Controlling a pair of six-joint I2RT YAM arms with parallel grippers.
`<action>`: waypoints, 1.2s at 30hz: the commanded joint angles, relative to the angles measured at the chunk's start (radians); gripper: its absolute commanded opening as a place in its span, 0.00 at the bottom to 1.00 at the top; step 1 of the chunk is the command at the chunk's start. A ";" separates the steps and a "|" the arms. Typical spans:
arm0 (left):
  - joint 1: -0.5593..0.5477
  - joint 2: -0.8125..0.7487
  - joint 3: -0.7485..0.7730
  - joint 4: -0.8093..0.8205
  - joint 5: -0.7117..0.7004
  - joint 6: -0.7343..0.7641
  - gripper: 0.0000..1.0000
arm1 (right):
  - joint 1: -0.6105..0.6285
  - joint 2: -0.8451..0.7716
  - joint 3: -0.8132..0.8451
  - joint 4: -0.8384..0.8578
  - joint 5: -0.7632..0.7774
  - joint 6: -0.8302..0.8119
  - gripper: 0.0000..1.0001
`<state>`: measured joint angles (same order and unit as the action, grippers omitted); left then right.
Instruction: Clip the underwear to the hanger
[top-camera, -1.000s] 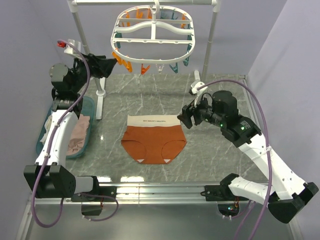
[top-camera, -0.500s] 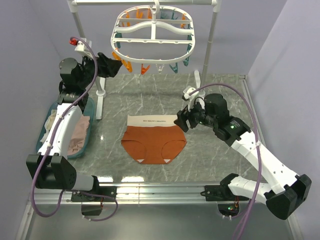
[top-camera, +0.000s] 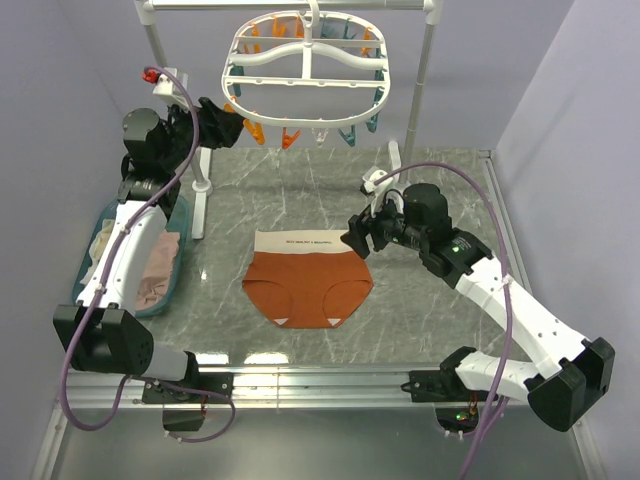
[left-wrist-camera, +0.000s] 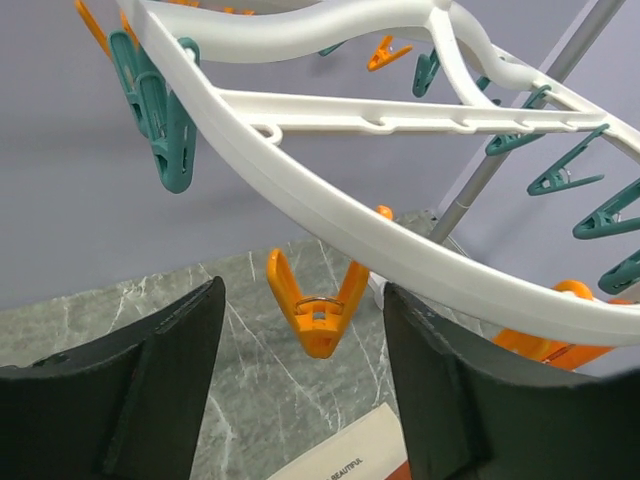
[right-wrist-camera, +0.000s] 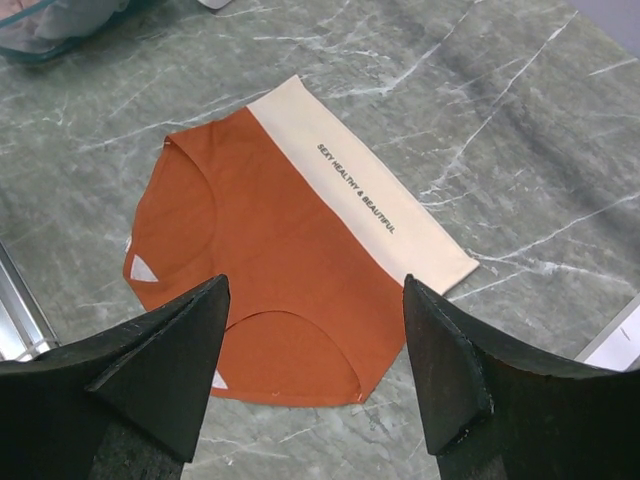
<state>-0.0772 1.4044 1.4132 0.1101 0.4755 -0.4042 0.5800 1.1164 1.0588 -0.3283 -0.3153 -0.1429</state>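
Underwear (right-wrist-camera: 290, 260) flat, rust fabric; hanger (left-wrist-camera: 330, 215) white plastic oval; left end effector (left-wrist-camera: 300, 292), right end effector (right-wrist-camera: 315, 288) apart.

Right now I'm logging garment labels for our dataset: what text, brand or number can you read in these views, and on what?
"SEXY HEALTHY & BEAUTIFUL": dark print on the beige waistband of the underwear, right wrist view.
"BEAUTIFUL": the same line's end, at the left wrist view's bottom edge.
Top view: that line is too small to read.
The hanger and clothespins: no text seen.
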 joint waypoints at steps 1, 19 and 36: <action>-0.001 0.011 0.044 0.036 -0.011 0.008 0.68 | 0.003 0.016 0.015 0.041 -0.004 0.006 0.77; -0.001 0.030 0.096 0.020 0.000 0.001 0.64 | 0.003 0.057 0.020 0.046 -0.027 0.016 0.77; -0.001 0.028 0.087 0.005 0.063 0.015 0.03 | 0.001 0.089 0.021 0.067 -0.028 0.032 0.75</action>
<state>-0.0772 1.4384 1.4815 0.1017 0.5117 -0.3973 0.5800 1.1885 1.0588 -0.3183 -0.3344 -0.1238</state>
